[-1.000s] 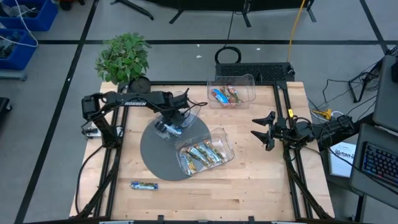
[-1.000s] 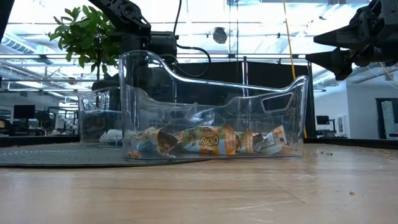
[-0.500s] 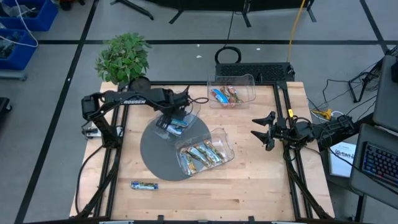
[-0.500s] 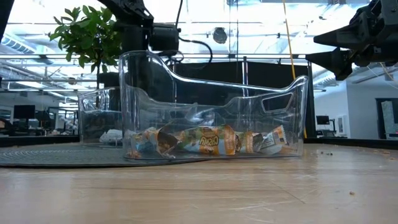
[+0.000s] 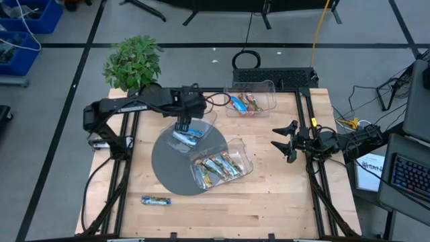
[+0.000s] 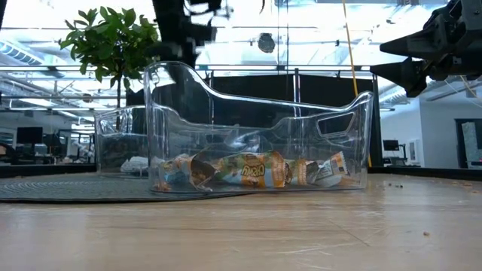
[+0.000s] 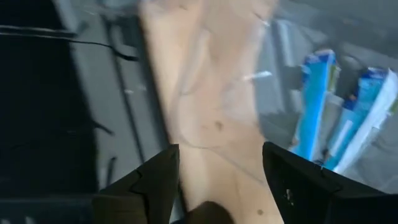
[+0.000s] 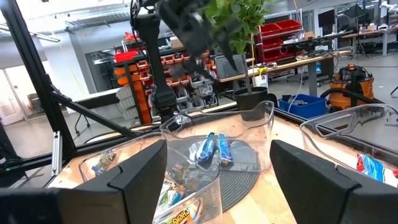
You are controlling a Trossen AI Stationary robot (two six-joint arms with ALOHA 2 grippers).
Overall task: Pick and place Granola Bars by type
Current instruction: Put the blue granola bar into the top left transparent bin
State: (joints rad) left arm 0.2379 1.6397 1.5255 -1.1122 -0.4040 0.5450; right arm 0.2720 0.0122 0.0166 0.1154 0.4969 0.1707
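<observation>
White lettering on the left arm's forearm is too small to read from above. One tan-gold wrapper in the front bin (image 6: 256, 128) carries dark print, legible through the clear wall.

The left gripper (image 5: 183, 124) hangs over the bin (image 5: 195, 128) at the 12 o'clock edge of the round grey mat (image 5: 168, 165), its fingers (image 7: 155, 183) parted and empty. The blue bars (image 5: 186, 137) lie inside that bin, just off the gripper toward 5 o'clock; the left wrist view shows them (image 7: 317, 106) beyond the fingertips, untouched.

The tan-gold bars (image 5: 218, 166) fill the bin at the mat's 4 o'clock edge, well apart from both grippers. The reddish multicolour bars (image 5: 243, 103) sit in a third bin (image 5: 252, 94) at the table's 12 o'clock edge. One loose bar (image 5: 155, 200) rests on the bare wood (image 5: 269, 195) near 7 o'clock, outside the mat.

The right gripper (image 5: 283, 141) waits at the table's 3 o'clock side, fingers spread and empty, pointing toward the bins.

A potted plant (image 5: 132, 62) stands at the 11 o'clock corner, close behind the left arm. Cables (image 5: 215, 101) trail from that arm past the bins.
</observation>
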